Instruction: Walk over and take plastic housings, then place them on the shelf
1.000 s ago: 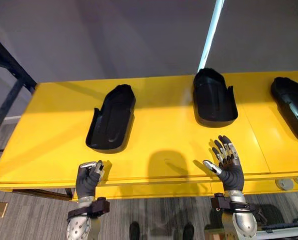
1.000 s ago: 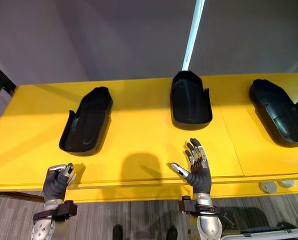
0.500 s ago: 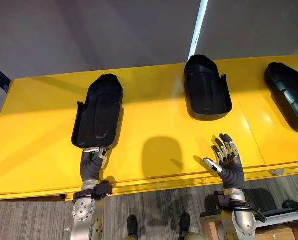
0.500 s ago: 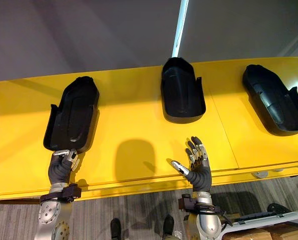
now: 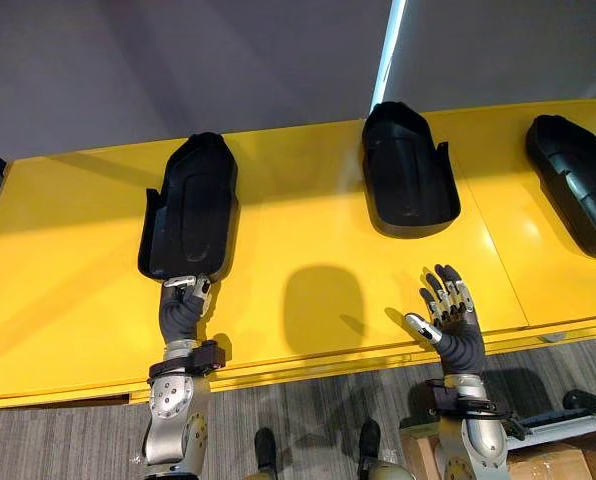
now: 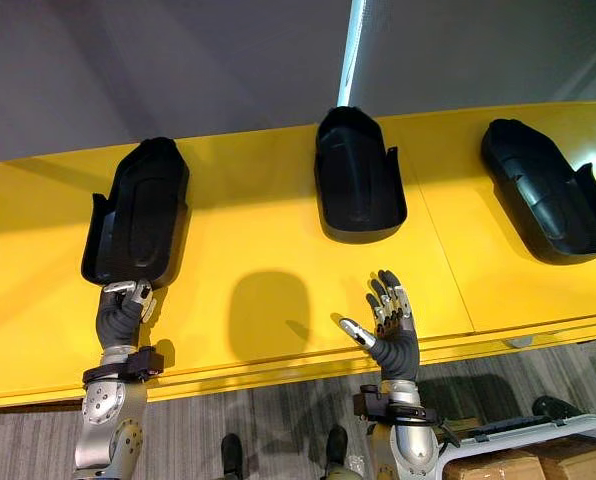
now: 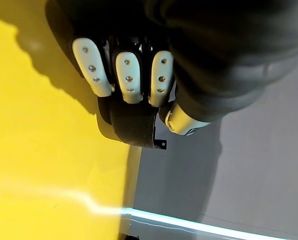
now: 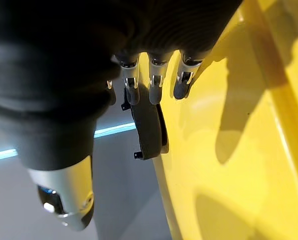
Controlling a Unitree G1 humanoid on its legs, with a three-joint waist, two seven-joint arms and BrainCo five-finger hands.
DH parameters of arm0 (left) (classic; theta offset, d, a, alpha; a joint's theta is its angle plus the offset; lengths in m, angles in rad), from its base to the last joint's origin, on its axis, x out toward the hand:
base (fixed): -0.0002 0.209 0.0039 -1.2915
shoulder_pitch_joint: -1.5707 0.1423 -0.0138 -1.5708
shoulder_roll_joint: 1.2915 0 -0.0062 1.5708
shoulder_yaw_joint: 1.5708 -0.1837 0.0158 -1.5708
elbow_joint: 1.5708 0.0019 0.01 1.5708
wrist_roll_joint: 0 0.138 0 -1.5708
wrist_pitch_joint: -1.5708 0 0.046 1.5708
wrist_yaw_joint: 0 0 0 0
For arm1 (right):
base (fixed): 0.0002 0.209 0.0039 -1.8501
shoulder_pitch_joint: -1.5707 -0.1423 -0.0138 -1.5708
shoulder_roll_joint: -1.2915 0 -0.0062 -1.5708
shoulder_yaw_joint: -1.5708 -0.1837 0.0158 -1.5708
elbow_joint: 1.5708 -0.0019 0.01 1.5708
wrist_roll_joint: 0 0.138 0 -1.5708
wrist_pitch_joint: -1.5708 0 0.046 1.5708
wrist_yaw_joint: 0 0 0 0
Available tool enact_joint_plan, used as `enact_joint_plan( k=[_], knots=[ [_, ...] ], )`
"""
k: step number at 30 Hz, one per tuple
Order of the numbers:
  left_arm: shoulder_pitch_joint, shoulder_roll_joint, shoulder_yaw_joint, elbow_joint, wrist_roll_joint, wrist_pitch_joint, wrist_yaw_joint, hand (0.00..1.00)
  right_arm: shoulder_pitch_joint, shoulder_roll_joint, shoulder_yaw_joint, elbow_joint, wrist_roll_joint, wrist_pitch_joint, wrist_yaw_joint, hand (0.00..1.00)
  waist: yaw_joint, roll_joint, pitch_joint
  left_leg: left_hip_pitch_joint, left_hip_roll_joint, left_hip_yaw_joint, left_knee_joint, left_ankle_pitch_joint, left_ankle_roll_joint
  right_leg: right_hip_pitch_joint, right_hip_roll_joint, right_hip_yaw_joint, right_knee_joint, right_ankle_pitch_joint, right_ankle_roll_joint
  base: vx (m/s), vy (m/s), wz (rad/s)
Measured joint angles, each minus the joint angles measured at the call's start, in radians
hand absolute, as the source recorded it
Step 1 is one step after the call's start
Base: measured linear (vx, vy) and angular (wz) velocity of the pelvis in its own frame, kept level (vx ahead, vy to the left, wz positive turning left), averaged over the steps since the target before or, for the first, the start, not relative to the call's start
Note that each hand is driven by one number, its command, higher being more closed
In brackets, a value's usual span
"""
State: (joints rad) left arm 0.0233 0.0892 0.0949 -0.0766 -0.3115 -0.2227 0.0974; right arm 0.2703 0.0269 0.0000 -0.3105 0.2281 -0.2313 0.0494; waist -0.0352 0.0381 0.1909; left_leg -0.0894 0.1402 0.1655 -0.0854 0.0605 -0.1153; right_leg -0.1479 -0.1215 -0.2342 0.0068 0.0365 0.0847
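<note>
Three black plastic housings lie along the yellow tabletop's (image 5: 308, 225) far edge; left housing (image 5: 190, 205), middle housing (image 5: 406, 170), right housing (image 5: 578, 185); the left hand (image 5: 181, 310), fingers (image 7: 130, 75) curled narrow, sits at the left housing's near end; the right hand (image 5: 453, 325) hovers near the front edge, fingers spread wide, holding nothing.

Each silver-grey metal forearm (image 5: 173, 425) bears round fittings and ends at the wrist in a black clamp band (image 5: 185, 362). A dark ribbed cover (image 8: 49, 60) wraps the left hand (image 5: 182, 310) and right hand (image 5: 454, 328); their silver fingers (image 7: 126, 75) show small dark screws and dark tips
</note>
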Motion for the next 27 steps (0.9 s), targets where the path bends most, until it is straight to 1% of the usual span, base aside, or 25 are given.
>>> enact_joint_plan(
  k=[5, 6, 7, 8, 10, 11, 12, 13, 15, 16, 18, 21, 23, 24, 25, 26, 27],
  knots=[
    [-0.011, 0.0, -0.003, 0.019, 0.0, 0.005, 0.003, 1.0, 0.001, 0.001, 0.003, 0.011, 0.0, -0.001, 0.001, 0.0, -0.001, 0.0, 0.0, 0.012, 0.0, -0.001, 0.0, -0.001, 0.0, 0.013, 0.0, 0.0, 0.0, 0.0, 0.0, 0.0, 0.0, 0.0],
    [-0.002, 0.0, -0.004, 0.004, -0.001, 0.012, 0.002, 1.0, 0.0, 0.001, 0.003, 0.011, 0.0, -0.001, 0.001, 0.0, -0.001, 0.0, 0.0, 0.015, 0.0, -0.001, 0.0, -0.001, 0.0, 0.016, 0.0, 0.0, 0.0, 0.001, 0.001, 0.0, 0.0, 0.0],
    [0.029, -0.003, -0.007, -0.026, -0.007, 0.029, -0.002, 1.0, -0.003, 0.001, 0.003, 0.011, 0.0, -0.001, 0.002, 0.0, -0.003, 0.0, 0.0, 0.024, 0.0, -0.001, 0.0, -0.002, 0.0, 0.024, 0.0, 0.0, -0.002, 0.001, 0.001, 0.0, 0.0, 0.0],
    [0.054, -0.005, -0.012, -0.048, -0.017, 0.034, -0.007, 0.0, -0.003, 0.001, 0.003, 0.011, 0.0, -0.001, 0.002, 0.0, -0.007, 0.0, 0.0, 0.029, 0.0, -0.001, 0.0, -0.003, 0.0, 0.03, 0.0, -0.001, -0.003, 0.0, 0.001, 0.0, 0.0, 0.0],
    [0.139, -0.009, -0.045, -0.146, -0.041, 0.041, -0.027, 0.0, -0.004, 0.0, -0.001, 0.011, 0.0, -0.001, 0.002, 0.0, -0.009, 0.0, -0.001, 0.045, 0.0, -0.001, 0.0, -0.007, -0.001, 0.051, 0.0, -0.002, -0.011, 0.0, 0.001, 0.01, 0.011, 0.03],
    [0.189, -0.02, -0.063, -0.223, -0.059, 0.041, -0.049, 0.0, -0.006, -0.001, -0.008, 0.011, 0.0, -0.001, 0.003, 0.0, -0.008, 0.0, -0.001, 0.056, -0.001, -0.003, 0.0, -0.008, -0.002, 0.069, 0.0, -0.007, -0.018, 0.0, 0.001, 0.02, 0.023, 0.09],
    [0.224, -0.031, -0.072, -0.299, -0.079, 0.04, -0.068, 0.0, -0.012, -0.002, -0.013, 0.011, 0.0, -0.001, 0.005, 0.0, -0.001, 0.0, -0.001, 0.068, -0.001, -0.004, 0.0, -0.008, -0.002, 0.085, 0.0, -0.012, -0.02, 0.0, 0.002, 0.02, 0.021, 0.12],
    [0.236, -0.036, -0.074, -0.334, -0.091, 0.037, -0.078, 0.0, -0.017, -0.002, -0.019, 0.011, 0.0, -0.001, 0.008, 0.0, 0.0, 0.0, -0.001, 0.075, -0.001, -0.007, 0.0, -0.008, -0.002, 0.095, 0.0, -0.017, -0.021, -0.001, 0.003, 0.01, 0.018, 0.17],
    [0.256, -0.048, -0.074, -0.44, -0.131, 0.008, -0.108, 0.0, -0.051, -0.006, -0.029, 0.011, 0.0, -0.002, 0.01, 0.0, 0.001, 0.002, -0.008, 0.101, -0.001, -0.026, 0.0, -0.008, -0.002, 0.137, 0.0, -0.033, -0.029, -0.002, 0.004, 0.0, 0.018, 0.22],
    [0.255, -0.049, -0.074, -0.46, -0.139, 0.001, -0.111, 0.0, -0.061, -0.008, -0.031, 0.011, 0.0, -0.002, 0.01, 0.0, 0.001, 0.002, -0.011, 0.108, -0.001, -0.03, 0.0, -0.008, -0.002, 0.146, 0.0, -0.036, -0.031, -0.002, 0.004, -0.02, 0.022, 0.19],
    [0.254, -0.065, -0.084, -0.512, -0.138, -0.031, -0.112, 0.0, -0.079, -0.011, -0.04, 0.011, -0.001, -0.006, 0.011, 0.0, 0.001, 0.002, -0.031, 0.123, -0.002, -0.043, 0.0, -0.008, -0.002, 0.171, -0.001, -0.051, -0.033, -0.003, 0.006, -0.03, 0.022, 0.19],
    [0.256, -0.104, -0.127, -0.548, -0.103, -0.08, -0.076, 0.0, -0.087, -0.011, -0.038, 0.012, -0.003, -0.012, 0.007, 0.0, 0.004, 0.005, -0.062, 0.148, 0.001, -0.038, 0.003, -0.013, -0.001, 0.192, 0.001, -0.045, -0.028, -0.007, 0.01, -0.04, 0.027, -0.06],
    [0.257, -0.119, -0.146, -0.551, -0.051, -0.108, -0.022, 0.0, -0.112, -0.011, -0.031, 0.02, -0.008, -0.023, -0.004, 0.0, 0.009, 0.004, -0.066, 0.132, 0.013, -0.013, 0.086, -0.064, -0.001, 0.182, 0.008, 0.0, -0.013, -0.007, 0.01, -0.08, 0.027, -0.59],
    [0.254, -0.12, -0.16, -0.55, -0.012, -0.122, 0.029, 0.0, -0.136, -0.017, -0.021, 0.03, -0.008, -0.035, -0.025, 0.0, 0.013, 0.007, -0.067, 0.083, 0.037, -0.012, 0.236, -0.138, -0.004, 0.17, 0.022, 0.047, -0.008, -0.003, 0.003, -0.1, 0.011, -0.8],
    [0.254, -0.124, -0.163, -0.55, 0.007, -0.126, 0.043, 0.0, -0.151, -0.025, -0.014, 0.043, -0.008, -0.043, -0.034, 0.0, 0.019, 0.01, -0.069, 0.059, 0.045, -0.051, 0.309, -0.172, -0.002, 0.158, 0.029, 0.074, -0.005, 0.0, -0.001, -0.13, 0.005, -1.32],
    [0.253, -0.129, -0.159, -0.546, 0.058, -0.138, 0.084, 0.0, -0.189, -0.048, 0.003, 0.074, -0.01, -0.05, -0.054, 0.0, 0.033, 0.015, -0.072, 0.016, 0.047, -0.185, 0.427, -0.21, -0.004, 0.128, 0.045, 0.144, 0.01, -0.001, -0.005, -0.12, -0.001, -1.33],
    [0.25, -0.131, -0.156, -0.542, 0.079, -0.146, 0.104, 0.0, -0.205, -0.062, 0.008, 0.085, -0.012, -0.054, -0.062, 0.0, 0.042, 0.018, -0.075, 0.001, 0.04, -0.261, 0.469, -0.229, -0.017, 0.113, 0.055, 0.178, 0.019, -0.002, -0.002, -0.14, 0.055, -1.94]
  ],
)
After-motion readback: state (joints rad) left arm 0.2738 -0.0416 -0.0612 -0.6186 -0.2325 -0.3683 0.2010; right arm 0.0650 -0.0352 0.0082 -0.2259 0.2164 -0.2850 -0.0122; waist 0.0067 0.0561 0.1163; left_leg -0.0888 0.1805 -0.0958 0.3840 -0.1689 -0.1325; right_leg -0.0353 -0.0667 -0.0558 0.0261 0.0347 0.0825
